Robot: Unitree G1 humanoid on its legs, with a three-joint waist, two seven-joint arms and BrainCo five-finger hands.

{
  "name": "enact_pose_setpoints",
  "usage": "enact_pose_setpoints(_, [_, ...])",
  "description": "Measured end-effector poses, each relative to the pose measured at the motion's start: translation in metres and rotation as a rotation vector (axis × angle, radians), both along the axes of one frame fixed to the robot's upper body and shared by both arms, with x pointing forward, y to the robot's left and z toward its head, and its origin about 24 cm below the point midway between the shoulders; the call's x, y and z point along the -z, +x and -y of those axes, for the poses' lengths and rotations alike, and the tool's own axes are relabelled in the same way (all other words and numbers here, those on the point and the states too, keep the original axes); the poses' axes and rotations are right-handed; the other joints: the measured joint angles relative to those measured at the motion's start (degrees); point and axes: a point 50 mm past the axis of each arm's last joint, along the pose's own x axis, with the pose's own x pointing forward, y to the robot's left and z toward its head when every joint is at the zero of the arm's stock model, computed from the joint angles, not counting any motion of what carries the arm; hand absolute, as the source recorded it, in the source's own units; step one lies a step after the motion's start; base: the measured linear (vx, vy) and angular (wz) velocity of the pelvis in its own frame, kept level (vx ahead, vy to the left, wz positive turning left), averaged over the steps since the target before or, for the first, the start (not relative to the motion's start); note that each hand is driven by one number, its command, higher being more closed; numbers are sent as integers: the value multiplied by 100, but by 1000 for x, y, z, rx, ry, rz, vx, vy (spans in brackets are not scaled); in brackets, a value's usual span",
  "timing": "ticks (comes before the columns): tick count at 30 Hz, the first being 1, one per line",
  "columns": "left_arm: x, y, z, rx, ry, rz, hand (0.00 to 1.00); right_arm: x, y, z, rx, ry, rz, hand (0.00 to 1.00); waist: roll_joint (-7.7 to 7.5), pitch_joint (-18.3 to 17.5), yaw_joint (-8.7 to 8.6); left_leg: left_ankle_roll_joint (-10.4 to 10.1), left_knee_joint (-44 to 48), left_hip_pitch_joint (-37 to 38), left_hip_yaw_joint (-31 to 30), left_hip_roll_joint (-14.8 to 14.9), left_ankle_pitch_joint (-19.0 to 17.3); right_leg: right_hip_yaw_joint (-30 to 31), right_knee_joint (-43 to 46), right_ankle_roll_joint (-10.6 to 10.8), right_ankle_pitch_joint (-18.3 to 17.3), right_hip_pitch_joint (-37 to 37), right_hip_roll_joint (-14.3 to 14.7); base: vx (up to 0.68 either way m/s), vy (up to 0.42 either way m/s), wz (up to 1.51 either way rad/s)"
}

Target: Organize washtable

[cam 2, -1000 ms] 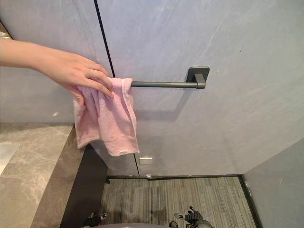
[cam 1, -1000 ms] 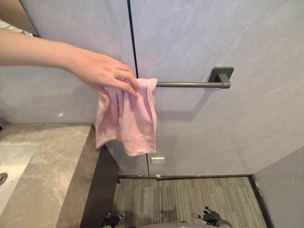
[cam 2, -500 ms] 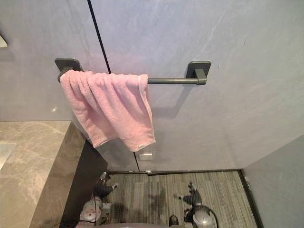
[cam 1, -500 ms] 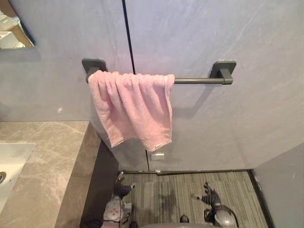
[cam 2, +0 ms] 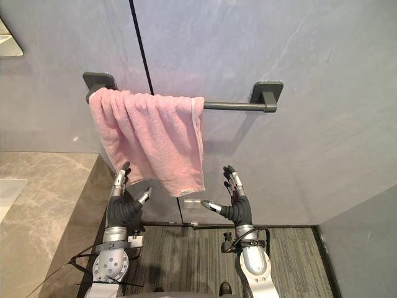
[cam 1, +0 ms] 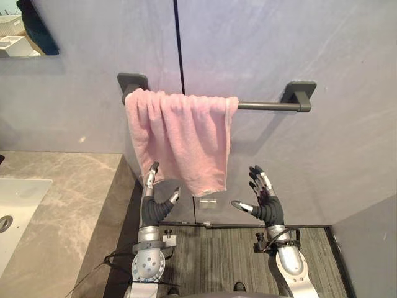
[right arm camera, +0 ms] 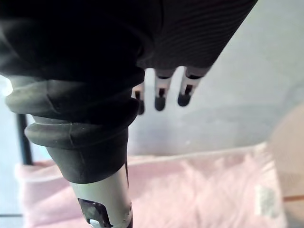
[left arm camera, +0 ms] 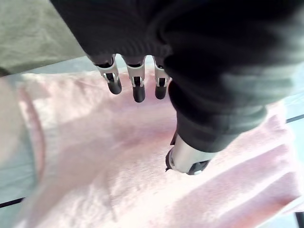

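We've got two matching units: left hand [cam 1: 155,208] and right hand [cam 1: 268,209], palms and wrists under dark ribbed covers. Fingers [left arm camera: 137,88] are silver with dark tips and black slots along them. The thumb [left arm camera: 188,159] is a silver barrel with a dark cap. Below each wrist sits a bright collar [cam 1: 148,233], then silver-grey forearm shells [cam 1: 290,266]; the left shell has a round plate [cam 1: 147,267] with small dark holes.

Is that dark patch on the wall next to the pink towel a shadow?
Yes. Left eye view: the pink towel throws a soft shadow on the grey wall at its right, and the rail casts a slanted one below itself. Right eye view: the same two shadows.
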Motion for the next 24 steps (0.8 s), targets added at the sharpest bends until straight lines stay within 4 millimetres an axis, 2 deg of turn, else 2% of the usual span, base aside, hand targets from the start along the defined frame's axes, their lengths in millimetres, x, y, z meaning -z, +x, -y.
enact_pose_setpoints(4, [-19,-4,-3,-33,-8,88,0,-18,3,-6,-27,29,85,0,-14,32,37,-3,56,-229,-18,5,8,-89,101,-8,-15,-200,-54,-23,5,12])
enact_pose_setpoints(8, [-41,-7,-5,-63,-17,192,0,-33,14,-15,-59,39,161,0,-44,112,140,-2,157,-391,-110,2,9,-175,241,-7,-99,-317,-76,2,-4,12])
enact_pose_setpoints(13, [-68,-11,-13,-137,-32,341,0,-66,32,-31,-100,55,317,0,-59,178,222,-3,226,-651,-242,3,14,-300,289,-15,-114,-498,-85,9,-10,13])
enact_pose_setpoints(15, [-71,-12,-17,-162,-30,360,0,-73,36,-32,-96,61,345,0,-53,193,291,-3,223,-672,-245,0,14,-307,346,-25,-155,-541,-94,0,0,0])
enact_pose_setpoints(18, [-74,-14,-22,-202,-25,379,0,-83,42,-33,-77,69,389,0,-58,207,296,-10,219,-744,-300,1,19,-386,393,-46,-194,-594,-100,10,-10,8])
enact_pose_setpoints(21, [-82,-9,-24,-197,-48,426,0,-89,52,-29,-46,66,410,0,-90,285,304,-31,219,-844,-350,6,50,-447,455,-60,-226,-684,-100,-13,-18,12])
enact_pose_setpoints(24, [-96,3,-21,-159,-115,507,0,-103,58,-28,-16,95,461,0,-91,437,299,-41,213,-1013,-387,5,135,-463,572,-70,-232,-893,-105,-47,-19,5])
